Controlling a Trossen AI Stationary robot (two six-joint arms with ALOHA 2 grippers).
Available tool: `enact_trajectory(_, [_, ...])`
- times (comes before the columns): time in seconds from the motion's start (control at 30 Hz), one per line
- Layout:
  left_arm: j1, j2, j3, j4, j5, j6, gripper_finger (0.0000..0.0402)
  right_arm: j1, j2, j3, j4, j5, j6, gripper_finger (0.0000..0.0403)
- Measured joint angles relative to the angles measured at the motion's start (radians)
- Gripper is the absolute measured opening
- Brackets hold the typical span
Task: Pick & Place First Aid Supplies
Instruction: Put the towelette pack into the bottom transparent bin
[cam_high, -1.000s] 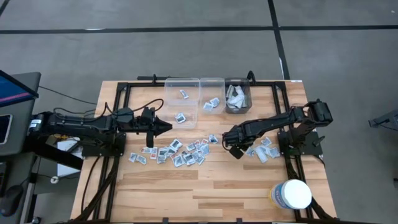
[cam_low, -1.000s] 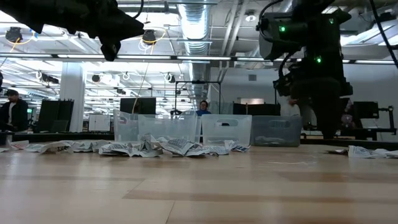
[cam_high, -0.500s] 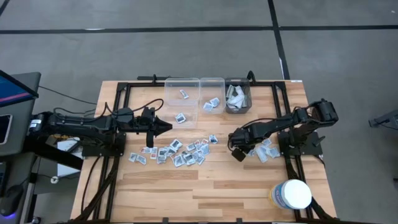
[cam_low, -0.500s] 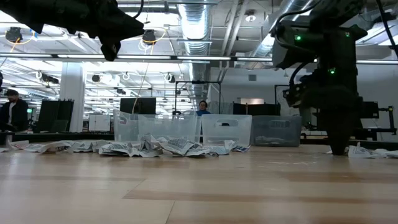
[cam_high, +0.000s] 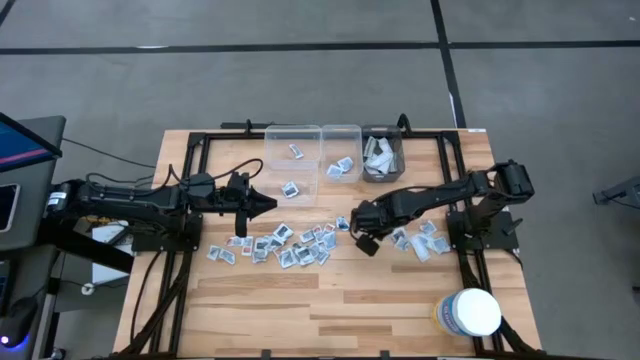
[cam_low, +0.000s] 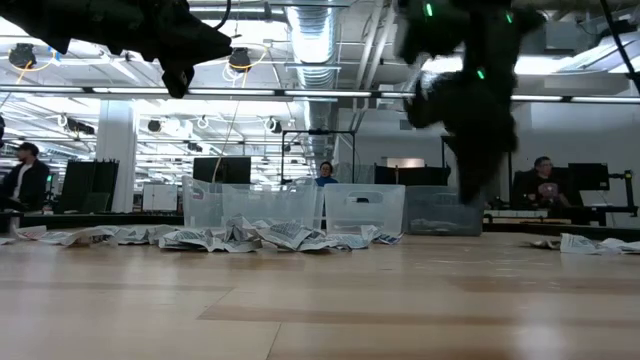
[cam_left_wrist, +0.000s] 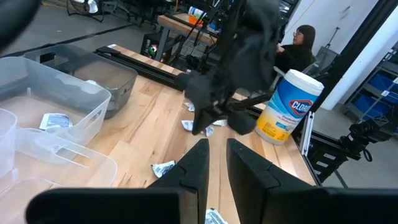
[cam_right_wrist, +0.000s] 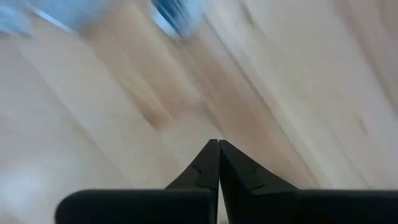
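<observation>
1. White-grey square packets (cam_high: 290, 245) strewn mid-table, with a smaller cluster (cam_high: 425, 240) off toward the right arm's base; a few already in the three bins (cam_high: 333, 152) at the far edge.
2. Just shifted: right gripper (cam_high: 365, 243), half a second ago beside the smaller cluster, now swung toward the table's middle, close to the main scatter's near end.
3. Fingers pressed tip to tip in the right wrist view (cam_right_wrist: 215, 163), nothing visible between them; mostly blurred bare wood beyond. Probably an empty-handed move to a fresh target, not a carry to the bins.
4. Nearest packets just beside the closed jaws, not between them.
5. Left gripper (cam_high: 262, 205) parked over the table's left half, fingers (cam_left_wrist: 199, 163) a narrow slit apart, holding nothing.
</observation>
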Motion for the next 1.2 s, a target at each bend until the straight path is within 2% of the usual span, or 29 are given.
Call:
enact_trajectory(0.2, [0.000, 0.000, 0.000, 0.000, 0.000, -0.001, 0.0056, -0.015, 0.000, 0.056, -0.058, 0.010, -0.016, 0.0004])
enact_trajectory(0.3, [0.000, 0.000, 0.000, 0.000, 0.000, -0.002, 0.0056, -0.017, 0.000, 0.054, -0.156, 0.005, 0.034, 0.0018])
enact_trajectory(0.4, [-0.001, 0.000, 0.000, 0.000, 0.000, -0.002, 0.0056, -0.015, 0.000, 0.052, -0.232, 0.003, 0.078, 0.0051])
enact_trajectory(0.57, [-0.001, 0.000, 0.000, 0.000, 0.000, -0.002, 0.0056, -0.001, 0.000, 0.004, -0.235, 0.002, 0.110, 0.0119])
enact_trajectory(0.7, [-0.001, 0.000, 0.000, 0.000, 0.000, -0.002, 0.0056, 0.002, 0.014, -0.062, -0.155, -0.022, 0.158, 0.0161])
enact_trajectory(0.83, [-0.001, 0.000, 0.000, 0.000, 0.000, -0.002, 0.0056, 0.001, 0.011, -0.134, -0.074, -0.024, 0.221, 0.0180])
enact_trajectory(0.93, [-0.001, 0.000, 0.000, 0.000, 0.000, -0.002, 0.0056, -0.004, 0.011, -0.169, -0.086, -0.024, 0.255, 0.0173])
enact_trajectory(1.0, [-0.001, 0.000, 0.000, 0.000, 0.000, -0.002, 0.0056, -0.007, 0.008, -0.186, -0.073, -0.026, 0.257, 0.0153])
enact_trajectory(1.1, [-0.001, 0.000, 0.000, 0.002, 0.000, -0.002, 0.0056, -0.007, 0.007, -0.197, -0.060, -0.033, 0.238, 0.0102])
enact_trajectory(1.2, [-0.001, 0.000, 0.000, 0.002, 0.000, -0.002, 0.0056, -0.013, 0.009, -0.187, -0.043, -0.055, 0.199, 0.0029])
